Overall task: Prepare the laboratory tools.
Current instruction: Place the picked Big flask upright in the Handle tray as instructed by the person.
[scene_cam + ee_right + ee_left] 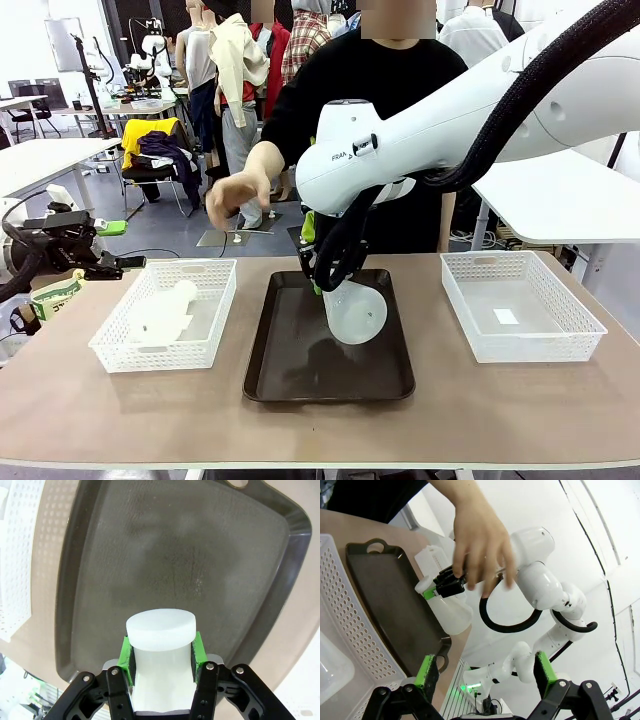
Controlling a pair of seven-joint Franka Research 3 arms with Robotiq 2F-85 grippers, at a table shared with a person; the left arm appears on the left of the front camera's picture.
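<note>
My right gripper (325,268) is shut on the neck of a frosted-white conical flask (356,312), which hangs tilted just above the dark brown tray (300,385). In the right wrist view the flask's (160,625) round rim sticks out past the green pads (127,654) of the right gripper (161,652), over the tray (175,555). A second flask (165,310) lies on its side in the left white basket (205,345). My left gripper (120,246) stands open at the table's far left, holding nothing; its pads (427,672) frame the held flask (449,614) farther off.
A person stands at the far side with one hand (238,196) raised above the table between the left basket and the tray; it also shows close to the right gripper as the hand (480,545). Another white mesh basket (575,340) sits at the right.
</note>
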